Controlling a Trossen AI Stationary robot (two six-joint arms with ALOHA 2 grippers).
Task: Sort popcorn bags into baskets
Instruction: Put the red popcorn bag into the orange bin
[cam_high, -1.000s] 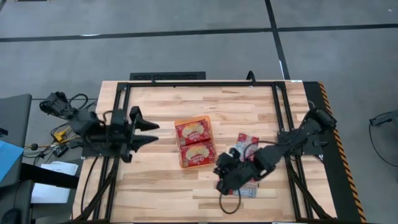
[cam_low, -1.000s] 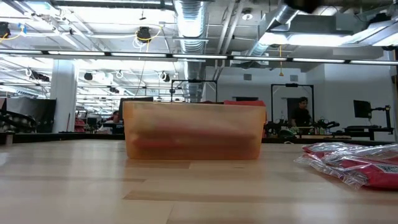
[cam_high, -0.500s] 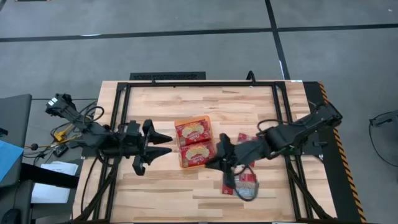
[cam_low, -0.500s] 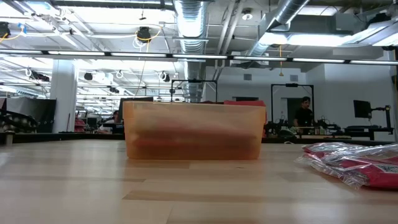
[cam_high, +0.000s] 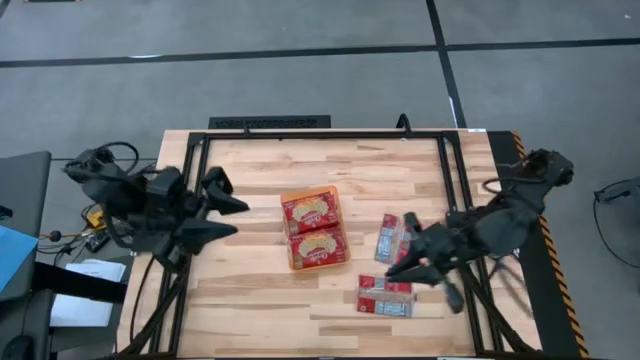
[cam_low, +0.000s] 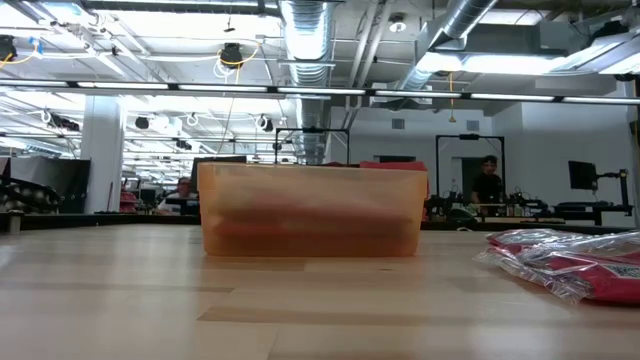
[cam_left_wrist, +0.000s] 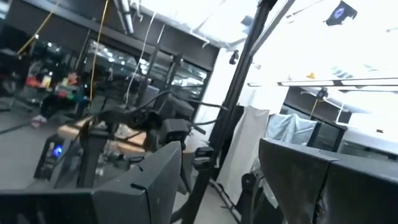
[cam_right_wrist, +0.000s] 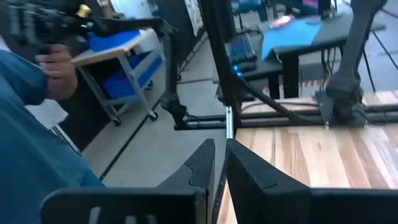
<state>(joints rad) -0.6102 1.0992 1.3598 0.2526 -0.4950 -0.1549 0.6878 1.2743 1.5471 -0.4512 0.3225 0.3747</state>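
Observation:
The orange basket (cam_high: 315, 228) stands mid-table and holds two red popcorn packets face up; in the low view the basket (cam_low: 312, 210) hides them. Two more packets lie flat on the wood to its right, one (cam_high: 395, 237) nearer the far side and one (cam_high: 385, 297) nearer the near edge; the low view shows packets (cam_low: 570, 262) at its right side. My right gripper (cam_high: 400, 268) hovers above these loose packets, pointing toward the basket, nearly shut and empty (cam_right_wrist: 219, 146). My left gripper (cam_high: 238, 215) is open and empty (cam_left_wrist: 221, 155), left of the basket.
A black metal frame (cam_high: 445, 170) runs along the table's far and side edges. A person in a blue sleeve (cam_right_wrist: 37, 143) stands beyond the table's near edge. Bare wood (cam_high: 260, 300) lies near the near edge, left of the loose packets.
My right gripper swung from over the loose packets toward the basket's near right corner, then drew back toward the table's right edge. My left gripper reached toward the basket, then pulled back toward the left edge. The near loose packet, covered before, now shows.

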